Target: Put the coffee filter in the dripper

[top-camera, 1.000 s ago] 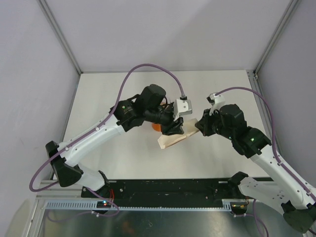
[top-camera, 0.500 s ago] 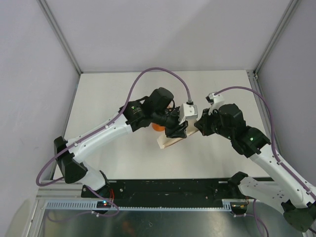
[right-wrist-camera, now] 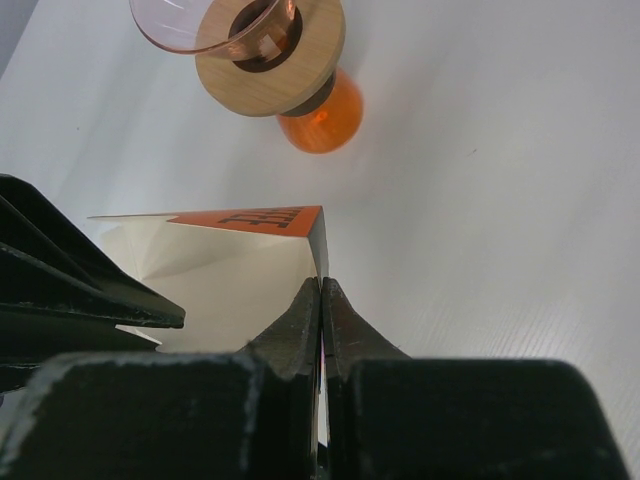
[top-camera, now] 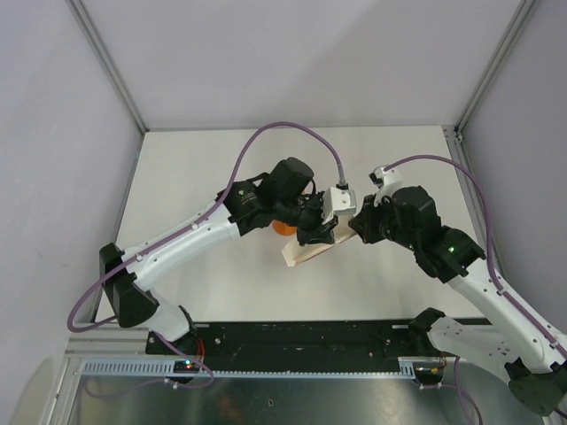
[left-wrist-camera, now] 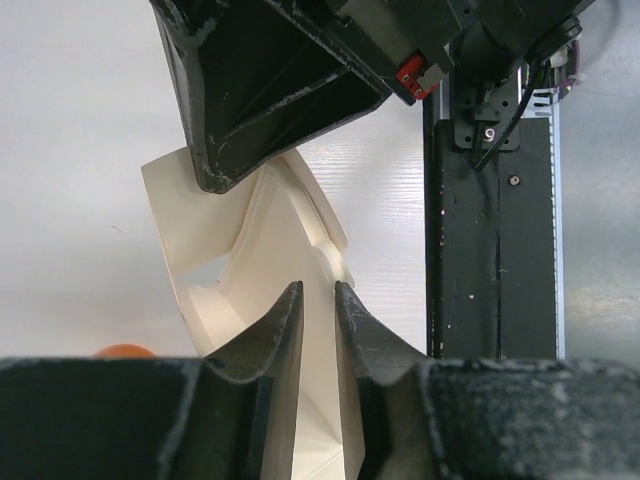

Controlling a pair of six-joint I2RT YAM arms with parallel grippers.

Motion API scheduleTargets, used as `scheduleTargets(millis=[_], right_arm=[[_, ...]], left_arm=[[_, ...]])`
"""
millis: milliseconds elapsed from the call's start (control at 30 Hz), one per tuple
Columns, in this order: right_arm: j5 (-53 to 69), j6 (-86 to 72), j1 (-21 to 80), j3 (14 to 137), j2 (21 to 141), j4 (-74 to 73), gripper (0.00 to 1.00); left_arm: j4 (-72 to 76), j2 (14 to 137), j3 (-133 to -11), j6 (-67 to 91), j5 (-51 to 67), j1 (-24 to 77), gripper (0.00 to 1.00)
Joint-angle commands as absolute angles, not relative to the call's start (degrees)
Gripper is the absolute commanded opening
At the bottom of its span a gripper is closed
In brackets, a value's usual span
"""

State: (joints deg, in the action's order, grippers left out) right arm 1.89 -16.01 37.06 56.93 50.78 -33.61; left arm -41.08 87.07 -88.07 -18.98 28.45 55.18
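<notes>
Coffee filter (left-wrist-camera: pixel 255 250): cream paper, fanned, partly drawn out of orange packet (right-wrist-camera: pixel 250 217). Position almost unchanged from half a second ago; left arm (top-camera: pixel 195 235) further right than a second ago. Lower fold pinched between nearly closed jaws of left gripper (left-wrist-camera: pixel 318 310). Packet edge clamped in tightly closed right gripper (right-wrist-camera: pixel 322 300). Dripper (right-wrist-camera: pixel 200 25) well apart from both, atop orange cup (right-wrist-camera: pixel 325 115).

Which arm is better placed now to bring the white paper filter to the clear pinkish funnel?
Probably left: the left claw pinches the white paper filter, while the right claw is shut on the flat orange packet.
</notes>
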Motion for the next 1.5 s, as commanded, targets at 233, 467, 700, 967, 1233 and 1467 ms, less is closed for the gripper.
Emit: scheduleTargets(millis=[233, 467, 700, 967, 1233, 1467], right_arm=[[1.0, -16.0, 37.5, 59.6, 49.9, -32.5, 0.00], [1.2, -16.0, 37.6, 59.6, 50.2, -32.2, 0.00], [1.3, -15.8, 37.6, 59.6, 50.5, -32.4, 0.00], [1.6, -15.6, 37.6, 59.6, 50.8, -32.0, 0.00], [1.6, -15.8, 37.6, 59.6, 50.5, -31.7, 0.00], [1.6, -15.7, 37.6, 59.6, 50.2, -31.7, 0.00]], left_arm=[[-40.1, 85.5, -88.9, -21.5, 27.0, 55.6, 0.23], [-40.1, 85.0, -88.8, -22.2, 26.0, 55.6, 0.25], [-40.2, 84.2, -88.2, -22.7, 25.4, 55.5, 0.29], [-40.2, 83.0, -87.6, -23.8, 25.1, 55.5, 0.32], [-40.3, 84.6, -87.8, -22.6, 25.7, 55.5, 0.32], [-40.2, 86.2, -88.6, -21.3, 24.4, 55.6, 0.28]])
